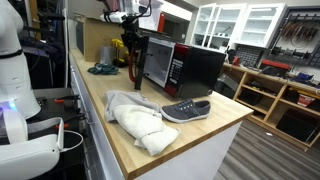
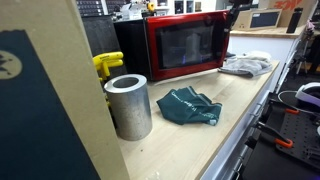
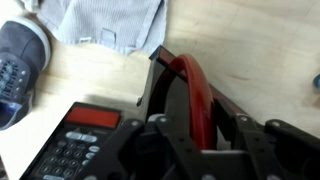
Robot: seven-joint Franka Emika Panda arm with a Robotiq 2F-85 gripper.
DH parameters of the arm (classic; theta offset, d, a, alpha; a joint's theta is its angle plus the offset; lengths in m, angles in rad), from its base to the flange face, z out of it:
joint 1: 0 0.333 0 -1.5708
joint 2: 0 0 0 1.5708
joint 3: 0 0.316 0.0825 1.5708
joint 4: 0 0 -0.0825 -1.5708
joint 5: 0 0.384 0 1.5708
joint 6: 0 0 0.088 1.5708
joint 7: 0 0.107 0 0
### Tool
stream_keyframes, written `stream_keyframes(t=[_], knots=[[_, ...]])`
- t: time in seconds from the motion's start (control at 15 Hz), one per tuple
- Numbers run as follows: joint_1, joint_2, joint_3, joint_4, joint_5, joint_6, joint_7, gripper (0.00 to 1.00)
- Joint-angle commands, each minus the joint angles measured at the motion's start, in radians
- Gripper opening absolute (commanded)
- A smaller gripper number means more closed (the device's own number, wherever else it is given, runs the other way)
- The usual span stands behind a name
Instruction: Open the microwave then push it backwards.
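Plainly, in an exterior view the microwave (image 1: 190, 68) stands on the wooden counter (image 1: 205, 135) past the shoe (image 1: 186, 110), little counter showing behind it. In an exterior view its door (image 2: 185, 48) looks ajar to us. From the wrist, our pincer (image 3: 195, 125), fingers apart, straddles the red handle (image 3: 195, 85), which runs away from us, keypad (image 3: 75, 150) alongside.

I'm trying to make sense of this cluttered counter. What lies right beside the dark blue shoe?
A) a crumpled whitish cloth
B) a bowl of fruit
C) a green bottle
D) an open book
A: in an exterior view the dark blue shoe sits on the wooden counter with the crumpled whitish cloth close beside it.
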Motion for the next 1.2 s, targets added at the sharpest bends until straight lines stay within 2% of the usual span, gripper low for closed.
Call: stream_keyframes(t=[0.0, 0.2, 0.27, 0.53, 0.73, 0.93, 1.13], knots=[[0.027, -0.116, -0.023, -0.008, -0.032, -0.196, -0.109, 0.75], [0.043, -0.162, -0.025, 0.052, -0.082, -0.287, -0.184, 0.98], [0.053, -0.173, -0.029, 0.080, -0.092, -0.307, -0.213, 1.00], [0.095, -0.153, -0.057, 0.237, -0.079, -0.346, -0.335, 1.00], [0.114, -0.063, -0.083, 0.352, -0.056, -0.316, -0.365, 1.00], [0.109, 0.041, -0.082, 0.420, -0.019, -0.285, -0.312, 1.00], [0.089, 0.152, -0.042, 0.446, -0.003, -0.242, -0.200, 1.00]])
